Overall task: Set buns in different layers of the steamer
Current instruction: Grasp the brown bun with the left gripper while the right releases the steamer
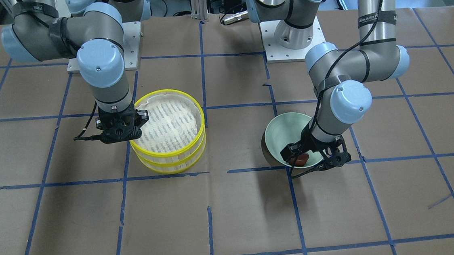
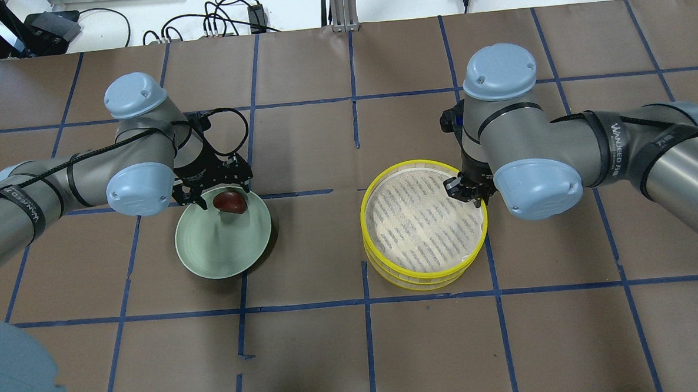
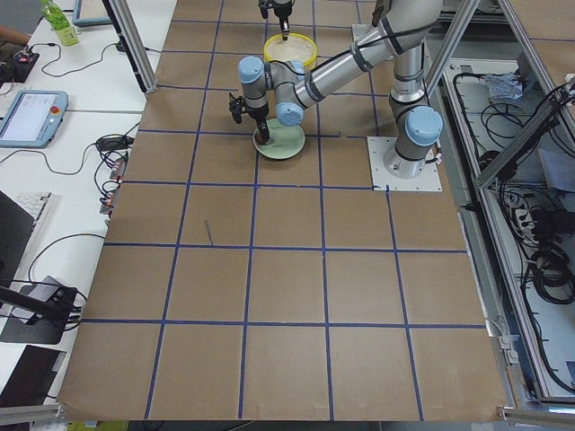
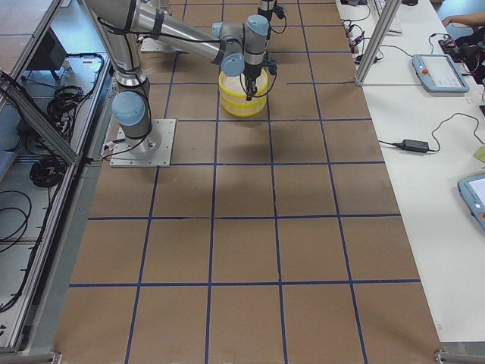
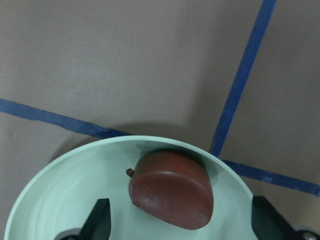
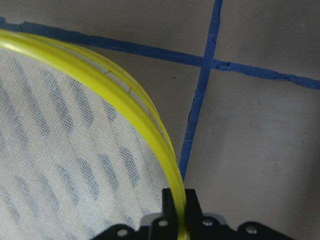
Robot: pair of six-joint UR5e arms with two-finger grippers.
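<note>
The dark reddish-brown bun [image 2: 230,202] lies at the far edge of the pale green plate [image 2: 210,249]. My left gripper [image 2: 219,194] is open, with one finger on each side of the bun [image 5: 172,190], low over the plate [image 5: 50,200]. The two steamer layers [image 2: 421,228] stand stacked, and the top liner is bare. My right gripper [image 2: 469,191] is shut on the top layer's yellow rim [image 6: 125,95] on the robot's right side. The white bun is not in view. The inside of the lower layer is hidden.
The table is brown paper with a blue tape grid [image 2: 362,304]. The plate [image 1: 280,133] and steamer [image 1: 170,124] stand about one grid square apart. The two arm bases [image 1: 297,37] are at the robot's edge of the table.
</note>
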